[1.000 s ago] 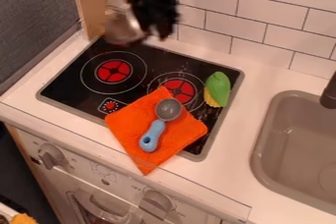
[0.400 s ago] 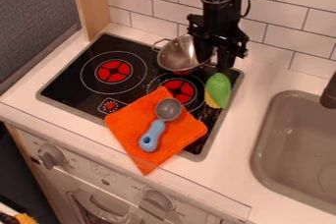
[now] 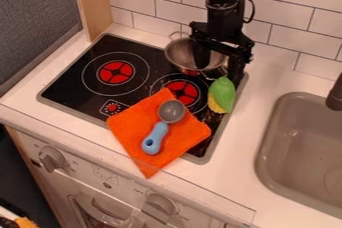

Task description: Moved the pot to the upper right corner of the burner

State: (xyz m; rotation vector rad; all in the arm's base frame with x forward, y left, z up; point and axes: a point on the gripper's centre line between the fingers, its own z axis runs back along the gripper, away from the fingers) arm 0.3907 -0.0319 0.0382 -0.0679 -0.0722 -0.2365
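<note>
Think of the black stove top [image 3: 65, 88] as a clock, with 12 at the top of the view. The shiny pot [image 3: 180, 54] is at 1 o'clock, by the back edge, near the tiled wall [image 3: 274, 42]. The black tool [image 3: 218, 67] hangs down at the pot's 3 o'clock side. Its fingers are spread apart: one is inside the pot, and one is outside, past the rim.

The green and yellow toy corn [image 3: 223, 93] is at 3 o'clock, by the right edge. Its top is very near the pot's handle, so there is little room there; I can't tell if they touch. The left burner [image 3: 116, 72] is at 10 o'clock, with black glass between it and the pot.

An orange cloth [image 3: 184, 134] is at 5 o'clock, poking over the front edge onto the white desk [image 3: 234, 172]. A blue-handled scoop [image 3: 155, 138] lies on it. The sink [image 3: 294, 147] is at 4 o'clock, farther out, past a strip of desk.
</note>
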